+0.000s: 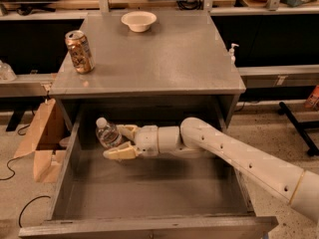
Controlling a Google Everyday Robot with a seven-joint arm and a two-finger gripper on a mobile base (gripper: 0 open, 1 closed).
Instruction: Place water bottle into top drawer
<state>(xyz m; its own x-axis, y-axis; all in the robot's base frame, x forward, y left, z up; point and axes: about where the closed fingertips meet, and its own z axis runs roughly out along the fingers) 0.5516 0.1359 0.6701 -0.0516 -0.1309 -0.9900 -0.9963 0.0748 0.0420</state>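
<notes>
The water bottle (106, 133), small and clear with a white cap, is inside the open top drawer (149, 203) at its back left, tilted with the cap up and to the left. My gripper (118, 141) reaches in from the right. Its cream fingers (118, 153) lie on either side of the bottle and are spread open. The bottle's lower part is hidden between the fingers. I cannot tell whether the bottle rests on the drawer floor.
On the grey cabinet top (164, 59) stand a gold-brown drink can (79, 51) at the left and a white bowl (138, 20) at the back. A cardboard piece (42, 138) leans at the cabinet's left. A black stand leg (299, 128) lies on the floor at right.
</notes>
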